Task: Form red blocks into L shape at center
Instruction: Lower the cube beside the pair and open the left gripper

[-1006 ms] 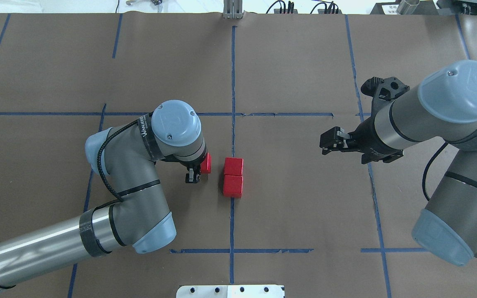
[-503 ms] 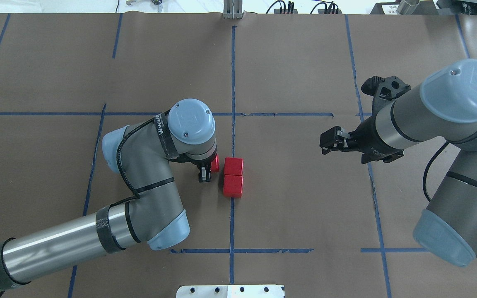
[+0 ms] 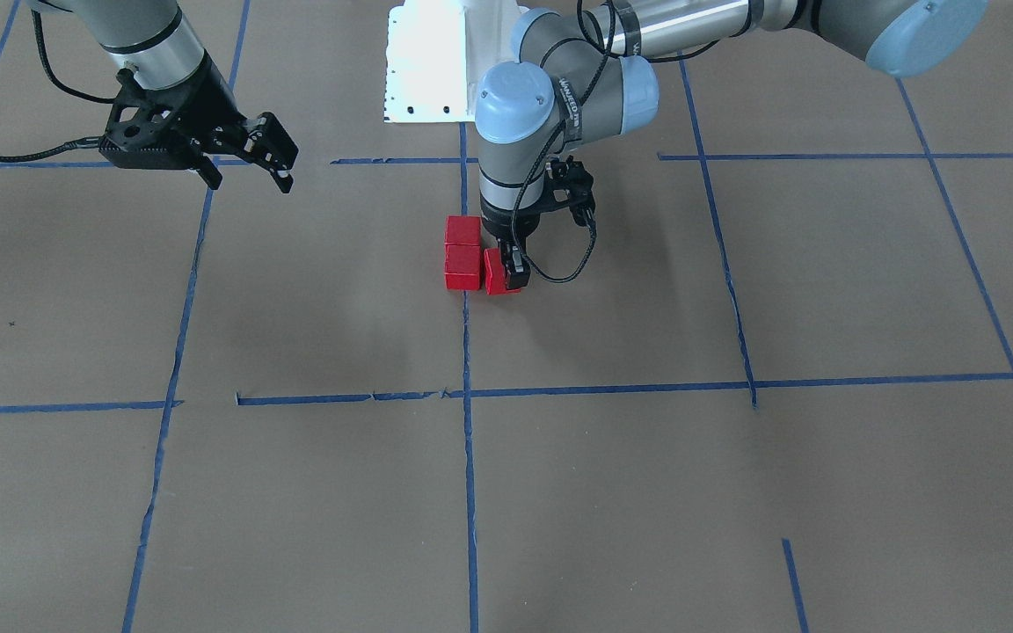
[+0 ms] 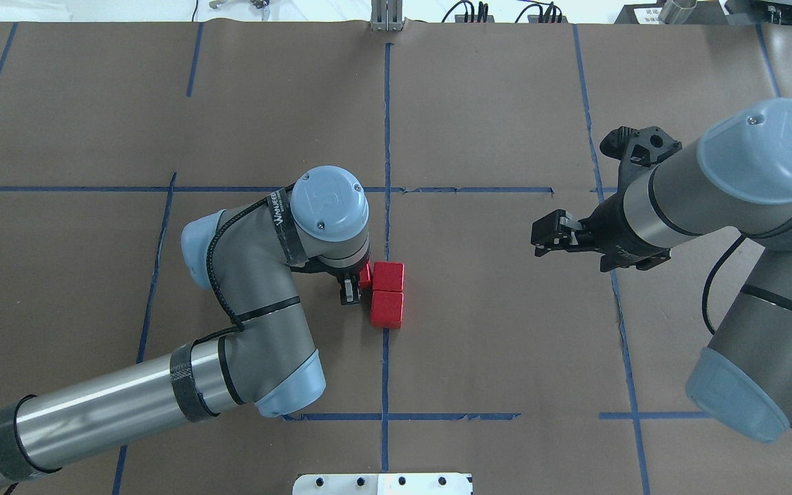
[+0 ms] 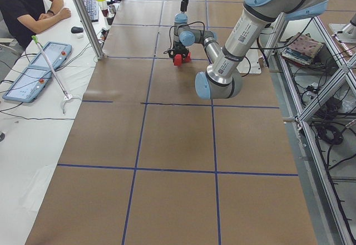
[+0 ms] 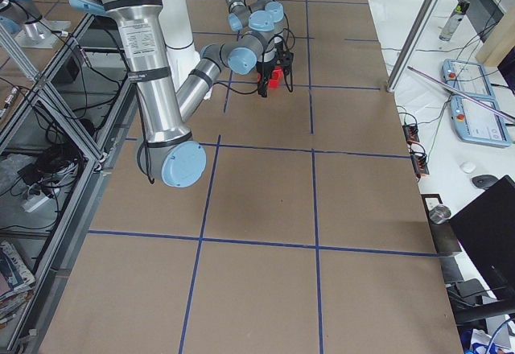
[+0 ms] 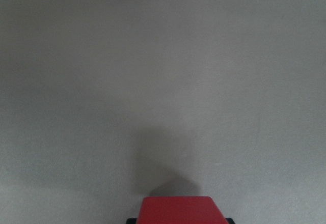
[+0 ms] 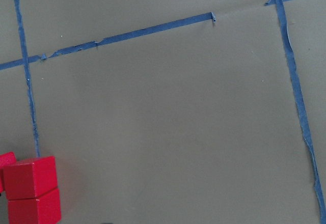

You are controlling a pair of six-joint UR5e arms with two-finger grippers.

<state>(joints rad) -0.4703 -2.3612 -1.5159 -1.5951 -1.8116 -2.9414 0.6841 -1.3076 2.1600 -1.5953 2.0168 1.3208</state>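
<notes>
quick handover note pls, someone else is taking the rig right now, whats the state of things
Left gripper: shut on the third red block, low over the table.
Right gripper: open, empty, hovering off to the robot's right.
Blocks: the far red block and the near red block sit touching in a row on the centre tape line. The third is right beside the far one, on its left.
So far: a row of two, with the third still held at the L's foot.
Left: I can't tell whether it rests on the table or touches its neighbour. Seat it, open, retract, then check the L.
</notes>
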